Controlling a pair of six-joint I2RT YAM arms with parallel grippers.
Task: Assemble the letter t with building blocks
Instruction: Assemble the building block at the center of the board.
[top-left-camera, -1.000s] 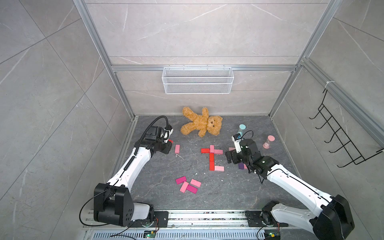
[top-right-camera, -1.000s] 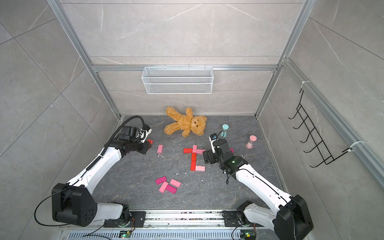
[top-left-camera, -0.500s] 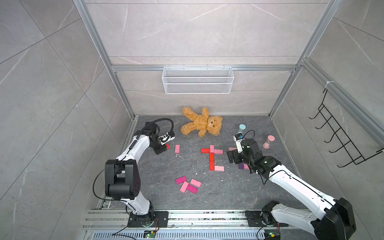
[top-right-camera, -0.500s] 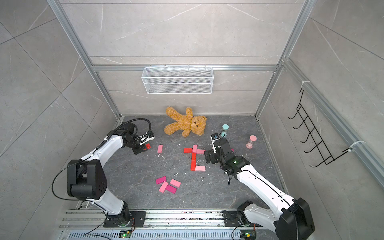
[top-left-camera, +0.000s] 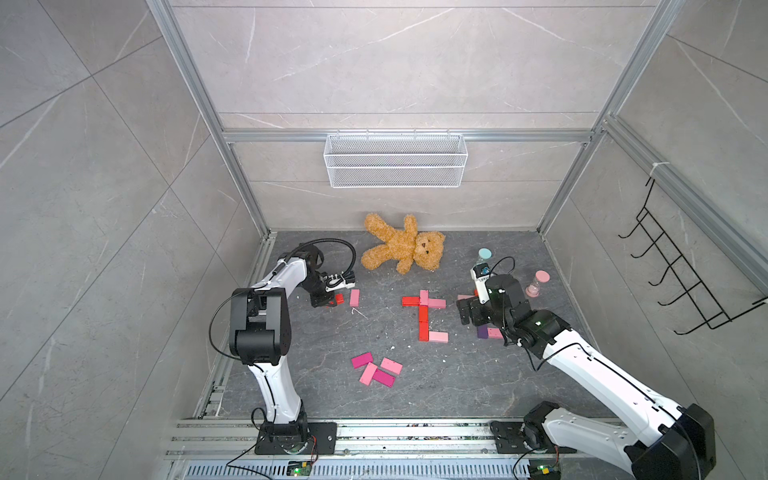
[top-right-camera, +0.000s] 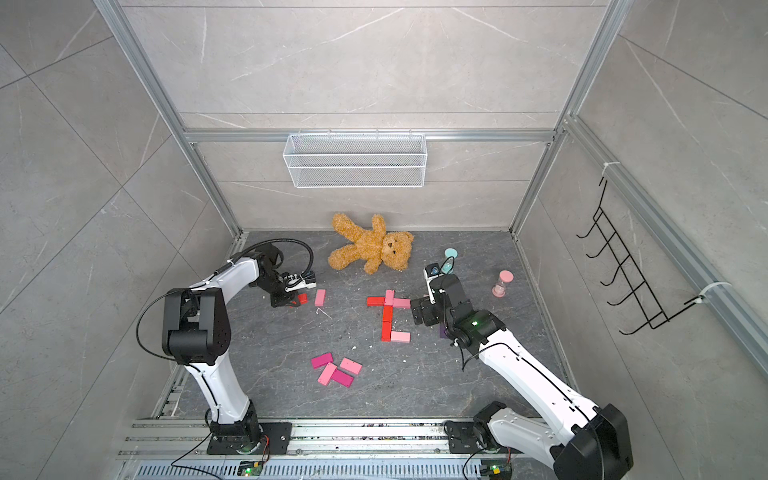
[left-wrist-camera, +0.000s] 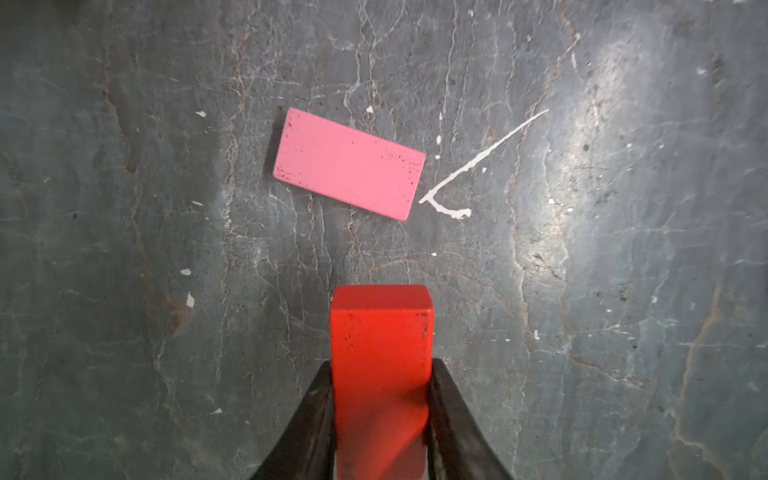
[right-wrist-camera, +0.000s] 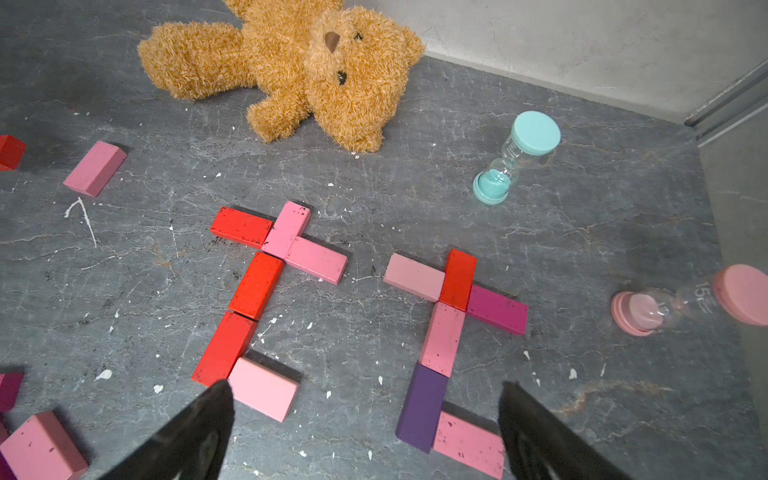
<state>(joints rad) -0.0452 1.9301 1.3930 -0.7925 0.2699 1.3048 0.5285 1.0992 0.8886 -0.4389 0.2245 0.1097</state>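
Near pink block (left-wrist-camera: 349, 162), L gripper (left-wrist-camera: 381, 365) clamped on red block (left-wrist-camera: 381, 324); R gripper (right-wrist-camera: 365, 386) spread wide, holding nothing.

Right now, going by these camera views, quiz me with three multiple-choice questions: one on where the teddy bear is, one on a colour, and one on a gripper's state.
1. The teddy bear lies:
A. at the back of the floor, by the back wall
B. at the front, by the arm bases
C. in the middle of the floor

2. The left gripper clamps a block coloured:
A. purple
B. red
C. light pink

3. The right gripper is:
A. open and empty
B. shut on a block
C. shut on nothing

Answers:
1 A: both top views show it lying against that wall.
2 B: the left wrist view shows the red block pinched between the jaws.
3 A: the right wrist view shows the jaws wide apart with nothing between them.
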